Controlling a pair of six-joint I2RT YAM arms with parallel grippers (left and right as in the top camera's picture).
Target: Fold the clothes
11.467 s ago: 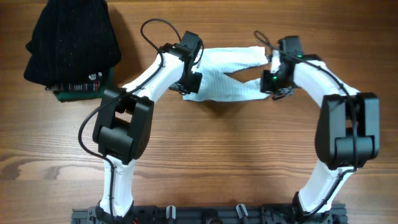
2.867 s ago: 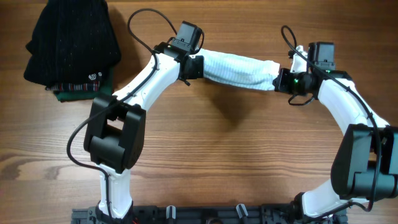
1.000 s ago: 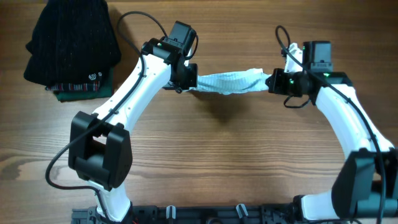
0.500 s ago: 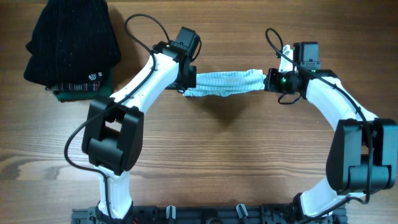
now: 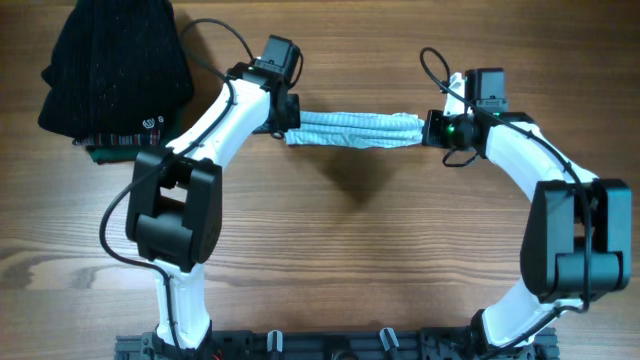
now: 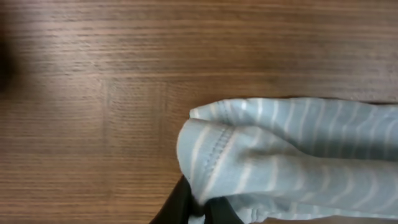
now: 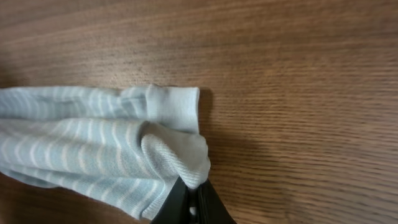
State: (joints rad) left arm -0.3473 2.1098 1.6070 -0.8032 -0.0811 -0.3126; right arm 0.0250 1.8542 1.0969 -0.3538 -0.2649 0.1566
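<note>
The clothes [image 5: 352, 130], a small pale blue-white striped garment, hang stretched in a narrow bunched band between both arms above the wooden table. My left gripper [image 5: 287, 128] is shut on its left end; in the left wrist view the fabric [image 6: 280, 155] is pinched between the black fingers [image 6: 180, 208] of the gripper [image 6: 200, 208]. My right gripper [image 5: 428, 130] is shut on the right end. In the right wrist view the cloth [image 7: 99, 149] bunches into the closed gripper [image 7: 191, 208], and a white hem [image 7: 177, 106] shows above.
A black knit garment [image 5: 115, 65] lies piled at the back left on a dark green garment with plaid trim [image 5: 128, 145]. Bare wooden table [image 5: 350, 260] spreads in front of the arms.
Both grippers have moved, pulling the garment out longer and straighter. The left gripper has shifted left and slightly back; the right gripper has edged back.
</note>
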